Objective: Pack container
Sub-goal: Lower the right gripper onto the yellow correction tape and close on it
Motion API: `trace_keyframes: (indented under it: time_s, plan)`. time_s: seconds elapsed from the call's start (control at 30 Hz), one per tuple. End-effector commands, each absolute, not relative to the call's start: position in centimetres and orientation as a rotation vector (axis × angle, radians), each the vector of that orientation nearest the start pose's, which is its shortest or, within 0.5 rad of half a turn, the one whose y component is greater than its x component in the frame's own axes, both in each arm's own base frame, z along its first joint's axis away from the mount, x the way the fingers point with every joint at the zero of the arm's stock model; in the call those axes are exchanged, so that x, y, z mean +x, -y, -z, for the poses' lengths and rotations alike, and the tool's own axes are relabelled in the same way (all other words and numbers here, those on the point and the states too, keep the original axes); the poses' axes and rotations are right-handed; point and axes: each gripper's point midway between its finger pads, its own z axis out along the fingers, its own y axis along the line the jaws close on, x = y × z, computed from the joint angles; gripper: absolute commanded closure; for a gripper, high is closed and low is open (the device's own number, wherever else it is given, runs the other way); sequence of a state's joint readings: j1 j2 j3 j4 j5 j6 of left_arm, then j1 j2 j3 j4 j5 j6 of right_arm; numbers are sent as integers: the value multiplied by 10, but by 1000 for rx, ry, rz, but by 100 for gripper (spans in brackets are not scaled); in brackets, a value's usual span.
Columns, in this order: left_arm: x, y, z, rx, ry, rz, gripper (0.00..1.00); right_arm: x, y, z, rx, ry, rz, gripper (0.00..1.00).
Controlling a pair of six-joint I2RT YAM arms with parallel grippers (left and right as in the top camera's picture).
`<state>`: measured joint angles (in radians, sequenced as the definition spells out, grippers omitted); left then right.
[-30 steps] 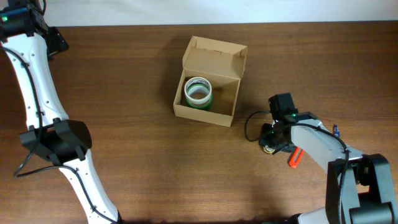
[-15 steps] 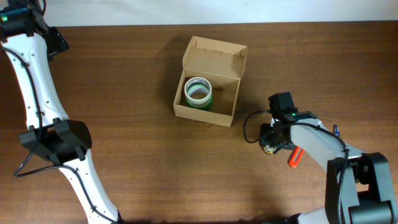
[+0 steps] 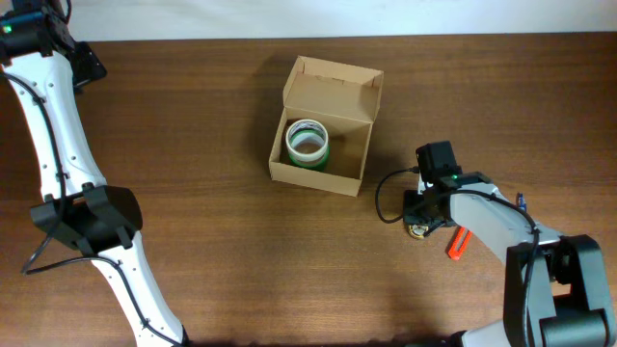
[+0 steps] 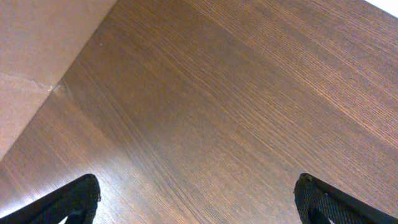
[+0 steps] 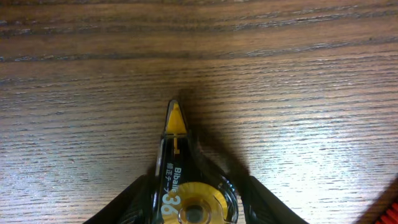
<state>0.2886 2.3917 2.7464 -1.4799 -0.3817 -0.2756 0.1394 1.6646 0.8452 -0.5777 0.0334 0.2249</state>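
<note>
Open box (image 3: 333, 92), green roll (image 3: 308, 145) inside, sits mid-bench (image 3: 212, 116) near the far edge, while the right wrist view reveals the right tool (image 5: 196, 208), nearer the right edge, pinching a yellow dispenser (image 5: 177, 158); the left tool (image 4: 198, 202) hangs spread above wood.

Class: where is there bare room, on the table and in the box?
In the container, right of the green tape roll. On the table between left arm and container. Crowded around the right fingers holding correction tape.
</note>
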Motion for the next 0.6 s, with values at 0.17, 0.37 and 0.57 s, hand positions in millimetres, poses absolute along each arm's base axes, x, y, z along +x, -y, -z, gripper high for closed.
trace_keyframes:
  time_s: [0.17, 0.37, 0.57]
  plan:
    - [478, -211, -240, -840, -2494, -516, 0, 272, -41, 26, 98, -3073, 4, 47]
    - [478, -211, -240, -840, -2494, -517, 0, 269, -37, 26, 132, -3083, 44, 41]
    - [478, -211, -240, -840, -2494, -516, 0, 262, -35, 26, 201, -3107, 53, 42]
